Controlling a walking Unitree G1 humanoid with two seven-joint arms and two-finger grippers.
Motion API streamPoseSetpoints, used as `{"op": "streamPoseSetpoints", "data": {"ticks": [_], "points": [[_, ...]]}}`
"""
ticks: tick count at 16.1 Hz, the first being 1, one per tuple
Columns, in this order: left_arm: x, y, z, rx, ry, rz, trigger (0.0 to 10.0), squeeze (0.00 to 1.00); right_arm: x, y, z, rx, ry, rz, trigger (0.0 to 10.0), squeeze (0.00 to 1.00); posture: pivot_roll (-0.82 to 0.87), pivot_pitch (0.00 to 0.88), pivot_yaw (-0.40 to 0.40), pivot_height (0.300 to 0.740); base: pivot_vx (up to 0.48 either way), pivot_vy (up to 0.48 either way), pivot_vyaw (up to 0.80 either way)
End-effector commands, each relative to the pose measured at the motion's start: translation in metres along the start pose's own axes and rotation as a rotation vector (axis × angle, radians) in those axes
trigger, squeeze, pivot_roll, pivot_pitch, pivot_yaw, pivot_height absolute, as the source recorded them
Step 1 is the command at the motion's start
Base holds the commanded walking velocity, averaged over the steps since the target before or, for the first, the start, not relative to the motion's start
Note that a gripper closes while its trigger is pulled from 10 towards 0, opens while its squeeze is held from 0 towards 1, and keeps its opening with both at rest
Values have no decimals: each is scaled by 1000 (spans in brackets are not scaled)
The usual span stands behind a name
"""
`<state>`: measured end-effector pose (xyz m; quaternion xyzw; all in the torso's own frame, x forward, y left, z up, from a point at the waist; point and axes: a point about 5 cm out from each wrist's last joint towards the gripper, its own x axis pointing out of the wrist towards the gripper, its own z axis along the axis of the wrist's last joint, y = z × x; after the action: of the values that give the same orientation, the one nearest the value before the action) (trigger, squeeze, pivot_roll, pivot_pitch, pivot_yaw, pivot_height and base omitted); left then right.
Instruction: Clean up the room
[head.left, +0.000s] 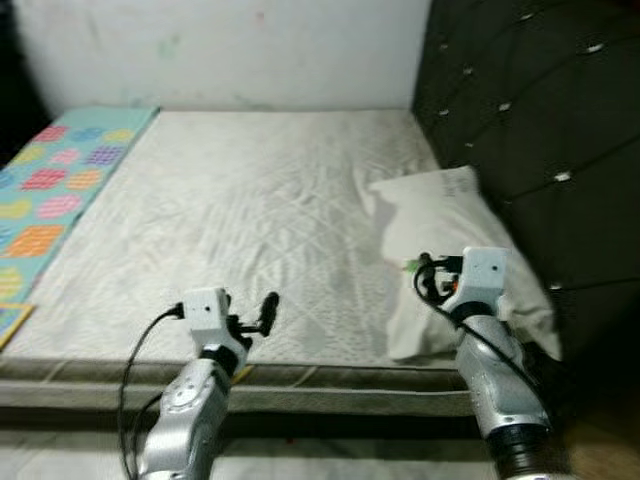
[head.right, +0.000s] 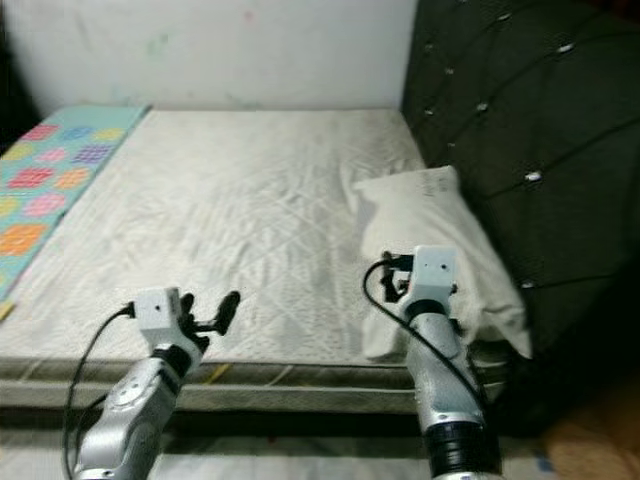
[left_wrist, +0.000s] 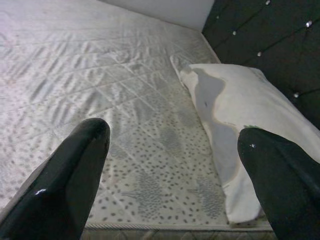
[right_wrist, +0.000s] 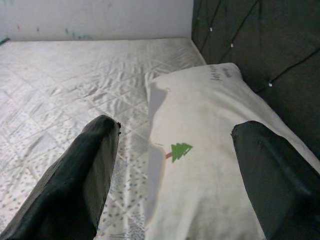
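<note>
The right gripper (right_wrist: 172, 172) hovers over the near end of the pillow (head.left: 450, 250), lower right of the head view, fingers spread wide with nothing between them. The left gripper (left_wrist: 172, 175), lower left, is likewise spread above the mattress (head.left: 240, 210) edge. The pillow lies at centre right against the dark headboard (head.left: 540, 120). A patterned mat (head.left: 55, 190) sits at upper left.
</note>
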<state>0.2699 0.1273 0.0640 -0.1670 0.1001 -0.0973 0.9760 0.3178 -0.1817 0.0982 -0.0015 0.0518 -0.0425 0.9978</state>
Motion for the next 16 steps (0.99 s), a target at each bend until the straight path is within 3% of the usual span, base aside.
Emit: {"op": "streamPoseSetpoints", "data": {"ticks": [1, 16], "points": [[1, -4, 5, -9, -22, -28, 10000, 0, 1, 0, 3, -1, -10, 4, 10000, 0, -86, 0, 43, 740, 0, 0, 0], [1, -4, 5, -7, -12, -39, 10000, 0, 1, 0, 1, -2, -6, 1, 10000, 0, -86, 0, 47, 740, 389, 0, 0]]}}
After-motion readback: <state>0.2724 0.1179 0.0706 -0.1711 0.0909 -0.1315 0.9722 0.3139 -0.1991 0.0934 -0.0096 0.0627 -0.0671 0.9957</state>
